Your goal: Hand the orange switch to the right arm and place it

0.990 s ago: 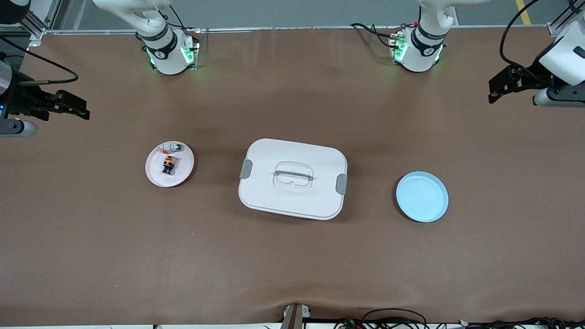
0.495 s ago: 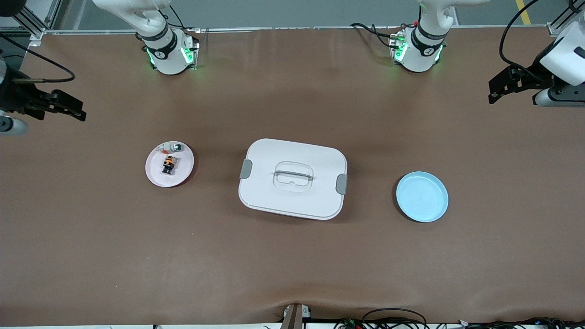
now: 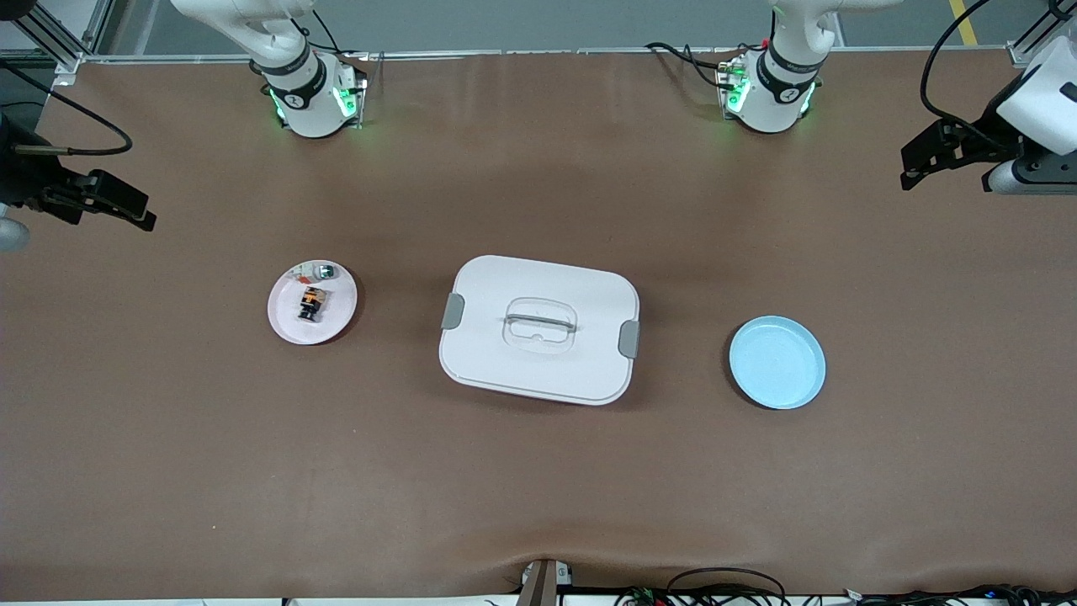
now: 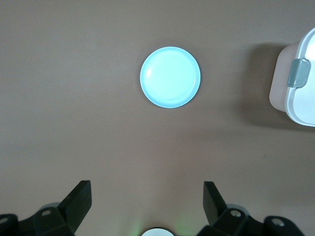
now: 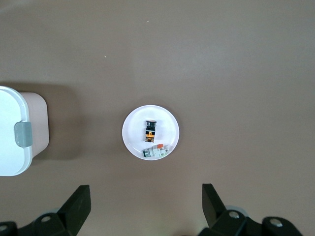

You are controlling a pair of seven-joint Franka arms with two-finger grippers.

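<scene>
Brown counter [image 3: 538, 488] is what carries everything, and nothing on it has moved in the last second. Only the right pincer [image 3: 126, 209] has changed: it has slid a little toward the right arm's edge of the counter and now hangs high over that edge. It is going away from the parts, not toward them, so I think the task has not really started yet.

The orange switch [image 3: 310, 304] lies on the white plate [image 3: 286, 324], close beside a small grey-white part [image 3: 320, 271]. That plate is at the right arm's end of the counter. The right wrist view shows the orange switch [image 5: 150, 130] far below, with both black fingers [image 5: 78, 206] spread wide and holding nothing.

The left pincer [image 3: 921, 164] hangs high over the left arm's end of the counter and has barely moved. Its fingers [image 4: 81, 199] are wide apart and empty too. Below it sits the empty blue plate [image 3: 777, 363]. The white lidded box [image 3: 538, 330] sits between the two plates.
</scene>
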